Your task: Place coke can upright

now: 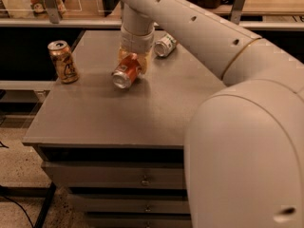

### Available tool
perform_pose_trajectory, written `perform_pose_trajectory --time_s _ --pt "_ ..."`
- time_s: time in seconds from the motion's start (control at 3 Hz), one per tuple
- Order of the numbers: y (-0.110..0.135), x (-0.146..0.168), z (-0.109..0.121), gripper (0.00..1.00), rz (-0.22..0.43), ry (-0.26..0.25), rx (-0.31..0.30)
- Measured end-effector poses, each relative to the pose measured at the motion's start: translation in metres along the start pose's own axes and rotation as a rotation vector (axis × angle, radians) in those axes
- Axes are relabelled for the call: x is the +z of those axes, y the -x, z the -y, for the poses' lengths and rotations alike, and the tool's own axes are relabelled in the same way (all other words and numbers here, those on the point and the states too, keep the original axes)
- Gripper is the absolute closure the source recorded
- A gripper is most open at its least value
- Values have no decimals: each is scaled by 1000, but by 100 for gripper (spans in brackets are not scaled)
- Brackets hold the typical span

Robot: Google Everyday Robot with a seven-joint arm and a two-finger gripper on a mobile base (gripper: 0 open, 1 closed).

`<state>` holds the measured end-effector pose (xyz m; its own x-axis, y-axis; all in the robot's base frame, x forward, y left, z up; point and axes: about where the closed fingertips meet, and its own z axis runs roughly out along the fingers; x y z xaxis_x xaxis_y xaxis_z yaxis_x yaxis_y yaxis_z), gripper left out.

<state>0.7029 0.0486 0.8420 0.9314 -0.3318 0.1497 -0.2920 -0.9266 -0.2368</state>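
Observation:
The coke can [126, 71] is orange-red and lies tilted, with its silver end facing down and to the left, just over the grey table top [109, 113]. My gripper [133, 63] comes down from above at the middle back of the table. Its pale fingers [144, 61] are closed around the can's body. I cannot tell whether the can rests on the table or hangs just above it.
A tan-gold can [63, 61] with a dark figure stands upright near the table's left edge. A white-and-green can [165, 45] lies on its side behind and to the right of the gripper. My large arm fills the right side. Drawers sit under the table front.

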Motion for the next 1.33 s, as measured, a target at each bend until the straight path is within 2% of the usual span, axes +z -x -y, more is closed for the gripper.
perform_pose_trajectory --time_s 0.33,0.67,1.0,1.33 --pt "27 -17 -30 100 -32 -74 -99" --pt "27 -17 -29 100 -33 -75 -99" --pt "24 -17 -36 100 -94 -75 -181" --pt "27 -31 -43 100 -168 -100 -345"
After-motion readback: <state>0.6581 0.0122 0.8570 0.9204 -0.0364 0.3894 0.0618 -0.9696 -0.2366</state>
